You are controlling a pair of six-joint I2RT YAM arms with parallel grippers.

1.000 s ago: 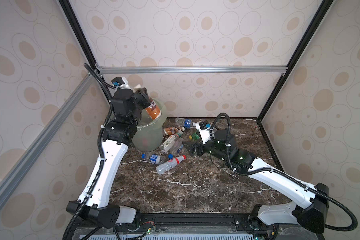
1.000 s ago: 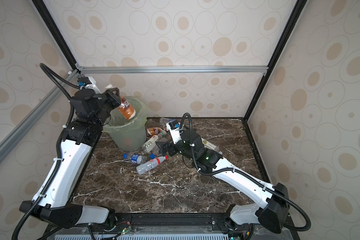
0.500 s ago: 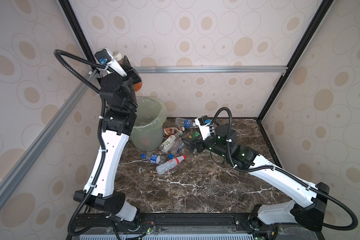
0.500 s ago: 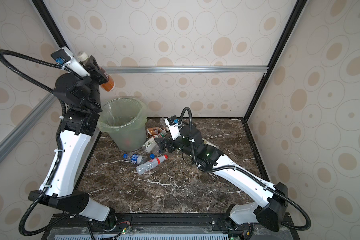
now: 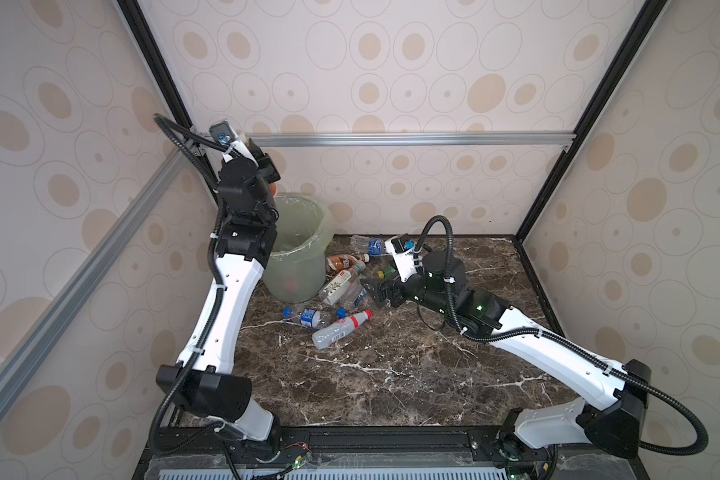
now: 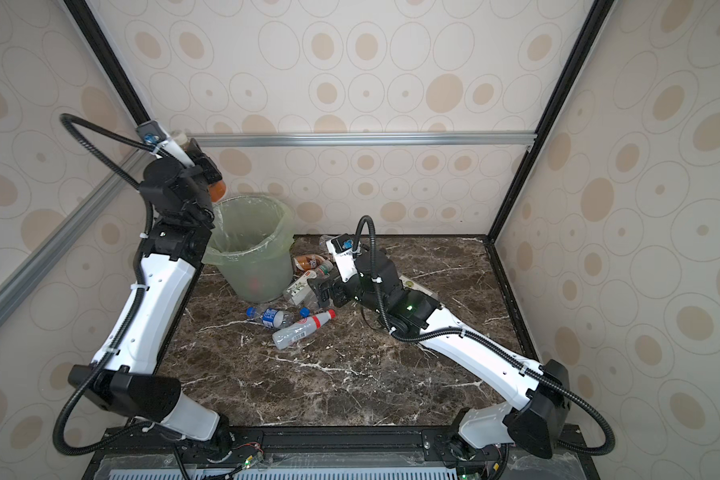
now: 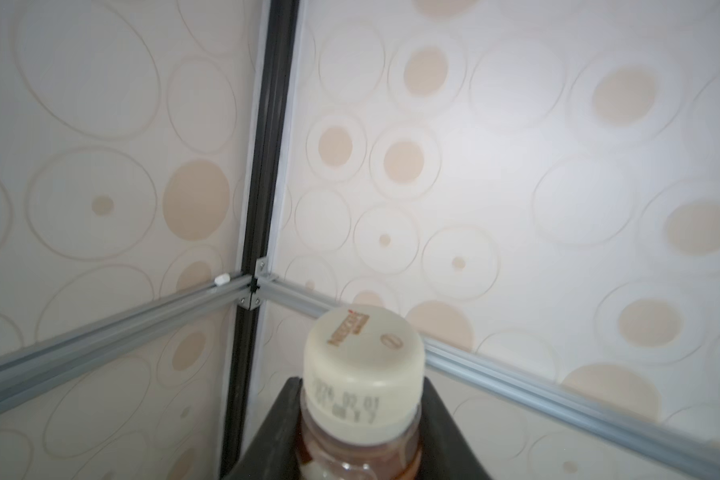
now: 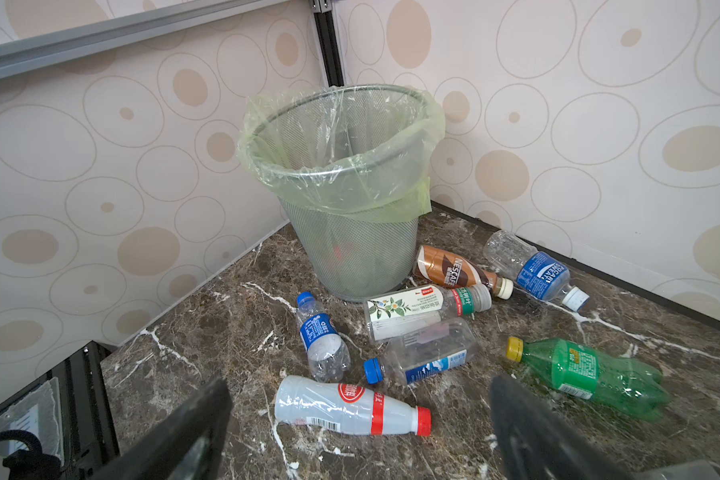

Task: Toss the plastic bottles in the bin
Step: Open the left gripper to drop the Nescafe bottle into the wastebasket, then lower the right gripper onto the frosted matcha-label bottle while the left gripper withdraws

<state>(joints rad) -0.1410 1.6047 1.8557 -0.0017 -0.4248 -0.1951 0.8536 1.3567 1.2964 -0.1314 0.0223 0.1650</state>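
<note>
The bin (image 5: 304,253) (image 6: 262,274) (image 8: 350,249), lined with a green bag, stands in the back left corner. My left gripper (image 5: 267,170) (image 6: 202,166) (image 7: 360,399) is high above the bin's back left rim, shut on a brown bottle (image 6: 217,190) (image 7: 364,365) with a cream cap. Several plastic bottles lie by the bin: a white one with a red cap (image 8: 346,409) (image 5: 341,328), blue-labelled clear ones (image 8: 323,340) (image 8: 429,355), a brown one (image 8: 454,270) and a green one (image 8: 591,374). My right gripper (image 5: 373,291) (image 6: 319,291) (image 8: 358,399) is open, over the bottles.
Patterned walls close in behind and left of the bin. Aluminium rails (image 5: 412,139) run along the walls above it. A labelled plastic bottle lies on the marble behind my right arm. A black rail (image 5: 371,436) edges the table's front.
My left arm swung the brown bottle up from the bin's rim to high above it, then came down a little. My right gripper shifted slightly and stayed open over the bottles.
</note>
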